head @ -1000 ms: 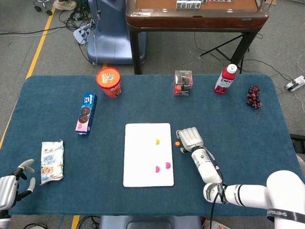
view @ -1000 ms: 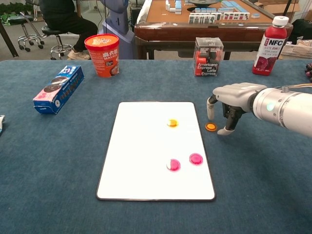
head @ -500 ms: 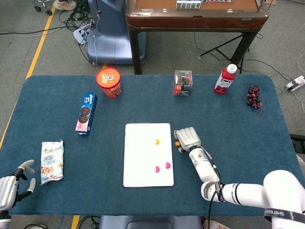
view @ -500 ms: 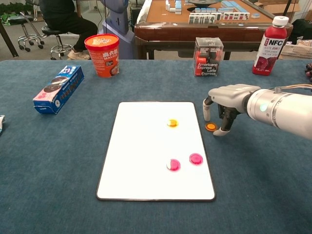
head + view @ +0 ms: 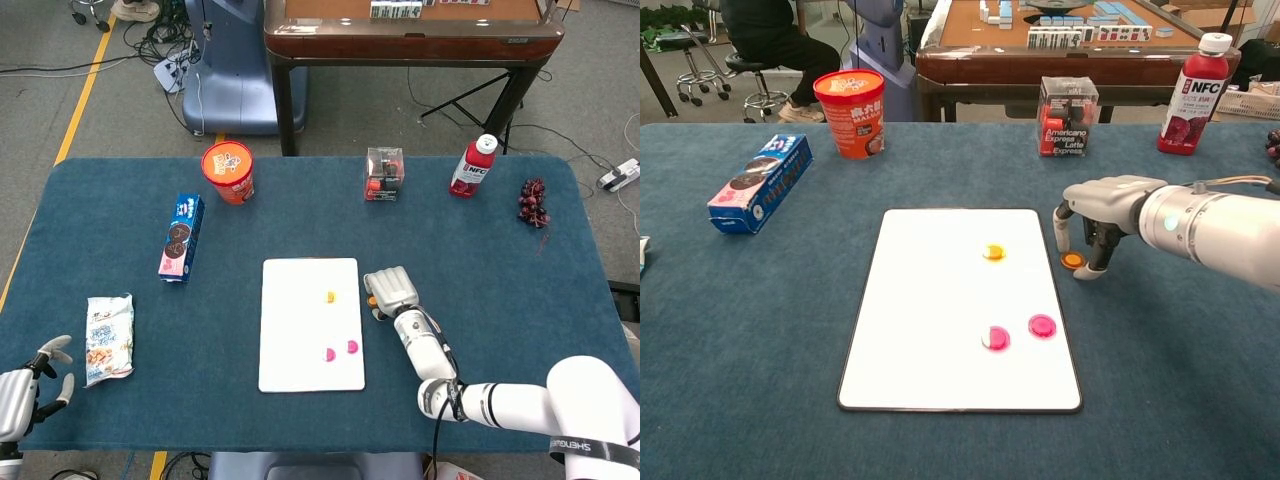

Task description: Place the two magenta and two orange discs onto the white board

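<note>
Round orange disc (image 5: 1072,260) on blue felt (image 5: 1180,380)

Chest view, my inventory. White board (image 5: 940,300) at frame centre — on it I see one orange disc (image 5: 993,252) toward the upper right and two magenta discs (image 5: 995,338) (image 5: 1042,325) lower right, close together. Second orange disc (image 5: 1072,261) lies on the blue cloth just beside the board's right edge. My right hand (image 5: 1092,215) stands over it, fingers curled down on either side — whether they touch it, I cannot tell. Along the top of the frame: red cup (image 5: 851,111), coffee box (image 5: 1068,115), red bottle (image 5: 1195,92). Upper left: blue biscuit box (image 5: 761,183).
</note>
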Controlling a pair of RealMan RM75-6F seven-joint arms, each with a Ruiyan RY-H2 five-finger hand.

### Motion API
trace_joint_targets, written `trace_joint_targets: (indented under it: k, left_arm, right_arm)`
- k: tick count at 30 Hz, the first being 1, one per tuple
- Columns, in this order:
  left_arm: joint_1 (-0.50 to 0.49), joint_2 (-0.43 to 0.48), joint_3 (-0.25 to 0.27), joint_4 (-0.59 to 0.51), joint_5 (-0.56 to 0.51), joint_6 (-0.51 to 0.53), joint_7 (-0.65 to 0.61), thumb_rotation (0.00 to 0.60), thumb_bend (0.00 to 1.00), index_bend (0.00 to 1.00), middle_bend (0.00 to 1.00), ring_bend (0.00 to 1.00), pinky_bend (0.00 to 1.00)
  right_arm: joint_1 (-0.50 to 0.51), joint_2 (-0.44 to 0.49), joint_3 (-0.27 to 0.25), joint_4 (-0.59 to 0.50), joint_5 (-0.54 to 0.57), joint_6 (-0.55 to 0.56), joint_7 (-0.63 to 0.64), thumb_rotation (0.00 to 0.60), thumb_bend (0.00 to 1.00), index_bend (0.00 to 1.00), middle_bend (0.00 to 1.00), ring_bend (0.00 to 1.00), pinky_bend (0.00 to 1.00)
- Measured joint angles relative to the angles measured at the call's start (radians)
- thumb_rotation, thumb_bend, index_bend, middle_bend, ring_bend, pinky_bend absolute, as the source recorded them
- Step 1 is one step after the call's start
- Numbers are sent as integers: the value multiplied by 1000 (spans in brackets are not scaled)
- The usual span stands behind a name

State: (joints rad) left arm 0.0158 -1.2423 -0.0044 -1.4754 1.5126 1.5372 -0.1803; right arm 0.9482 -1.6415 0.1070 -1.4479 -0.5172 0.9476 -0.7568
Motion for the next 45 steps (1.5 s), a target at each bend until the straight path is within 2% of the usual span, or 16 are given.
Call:
trace_joint_targets:
  k: [9, 17, 28, 35, 45]
  left_arm:
    - [-3, -1, -1, -8, 3, 0, 4, 600, 471, 271, 426, 506, 662]
    - [-2, -4, -1, -16, 4, 1, 6, 600, 471, 271, 426, 506, 662]
    - [-19, 2, -8, -24, 12, -9, 5, 600, 472, 271, 426, 506, 662]
    - [-19, -8, -2, -20, 13, -13, 8, 600, 472, 271, 426, 506, 662]
    - [-8, -2, 0, -4, 1, -5, -14, 600, 472, 271, 426, 506, 662]
  right_arm:
    - [-4, 11, 1, -17, -11, 9, 5, 600, 269, 533, 1000, 1000, 1000]
    - [-6, 54, 14, -73, -30, 31, 12, 600, 273, 542, 1000, 1000, 1000]
    - [47, 105, 76, -192, -25, 80, -34, 600, 273, 542, 1000, 1000, 1000]
    - [98, 52, 92, -184, 7, 74, -63, 600, 273, 542, 1000, 1000, 1000]
    - [163, -67, 100, -86, 45, 29, -71, 600, 273, 542, 1000, 1000, 1000]
